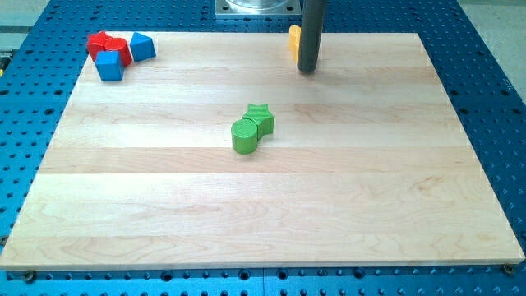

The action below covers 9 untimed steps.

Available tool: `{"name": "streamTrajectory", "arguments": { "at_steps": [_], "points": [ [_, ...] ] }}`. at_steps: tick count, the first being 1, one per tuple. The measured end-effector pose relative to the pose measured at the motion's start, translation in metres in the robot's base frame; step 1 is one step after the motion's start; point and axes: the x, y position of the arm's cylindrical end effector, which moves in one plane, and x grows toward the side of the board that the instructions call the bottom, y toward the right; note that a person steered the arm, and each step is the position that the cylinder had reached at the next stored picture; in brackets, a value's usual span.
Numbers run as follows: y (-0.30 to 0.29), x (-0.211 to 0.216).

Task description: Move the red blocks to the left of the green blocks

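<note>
Two red blocks [108, 44] sit close together at the board's top left corner, their shapes hard to make out. A green cylinder [244, 136] and a green star block [260, 118] touch each other near the board's middle. My tip [307, 70] is at the top of the board, right of centre, far from the red blocks and up and to the right of the green blocks. It stands right next to a yellow block [293, 43], which the rod partly hides.
A blue cube [109, 67] and a blue wedge-like block [142, 46] touch the red blocks at the top left. The wooden board [263, 214] lies on a blue perforated table [493, 74]. A metal base [255, 8] is at the view's top.
</note>
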Motion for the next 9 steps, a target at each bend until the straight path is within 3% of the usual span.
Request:
{"name": "streamTrajectory", "arguments": {
  "at_steps": [4,5,9],
  "points": [
    [-0.346,0.076],
    [-0.373,0.053],
    [-0.377,-0.076]
  ]
}}
